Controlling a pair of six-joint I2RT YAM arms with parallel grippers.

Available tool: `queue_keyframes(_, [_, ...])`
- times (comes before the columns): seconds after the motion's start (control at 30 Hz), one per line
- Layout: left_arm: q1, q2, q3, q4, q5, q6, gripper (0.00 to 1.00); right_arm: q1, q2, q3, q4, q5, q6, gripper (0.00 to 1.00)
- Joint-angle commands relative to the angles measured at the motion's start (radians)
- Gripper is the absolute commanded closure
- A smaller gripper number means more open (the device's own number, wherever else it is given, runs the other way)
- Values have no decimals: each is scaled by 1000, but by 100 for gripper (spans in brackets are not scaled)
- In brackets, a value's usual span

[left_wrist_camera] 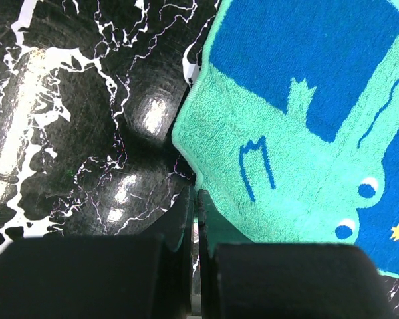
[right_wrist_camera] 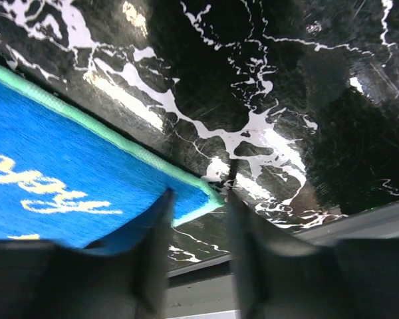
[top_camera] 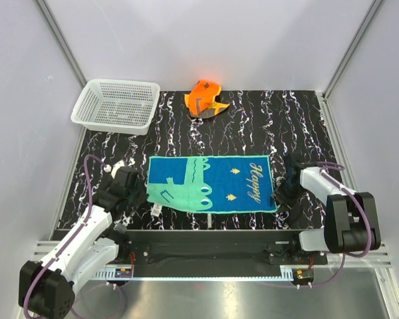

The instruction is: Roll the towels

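Observation:
A towel [top_camera: 209, 183] lies flat near the front of the table, teal-blue side up, with a green crocodile and yellow "Happy" lettering. The bright orange towel [top_camera: 205, 98] sits crumpled at the back. My left gripper [top_camera: 138, 191] is shut at the flat towel's left edge; in the left wrist view the closed fingertips [left_wrist_camera: 196, 199] pinch the green edge [left_wrist_camera: 299, 146] between them. My right gripper [top_camera: 284, 193] is open and low, and in the right wrist view [right_wrist_camera: 198, 199] it straddles the towel's near right corner [right_wrist_camera: 60, 166].
A white mesh basket [top_camera: 123, 82] stands at the back left. The black marbled table [top_camera: 299, 126] is bounded by white walls at the back and sides. A metal rail runs along the near edge [top_camera: 206, 239].

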Motion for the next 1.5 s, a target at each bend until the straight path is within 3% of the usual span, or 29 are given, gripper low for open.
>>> queue_keyframes(0.0, [6, -2, -1, 58, 21, 27, 100, 13, 32, 45, -40, 62, -9, 60])
queue_keyframes(0.2, [6, -22, -13, 63, 16, 27, 100, 32, 94, 83, -53, 109, -26, 95])
queue_keyframes(0.27, [6, -17, -10, 64, 16, 30, 100, 32, 92, 85, -50, 109, -29, 100])
queue_keyframes(0.63, [6, -8, 11, 52, 36, 44, 100, 34, -34, 117, -72, 49, -60, 100])
queue_keyframes(0.9, [6, 41, 126, -17, -22, 55, 100, 34, -37, 223, -80, 5, -116, 100])
queue_keyframes(1.47, [57, 428, 413, 57, -67, 113, 100, 34, 276, 579, -35, 31, -214, 100])
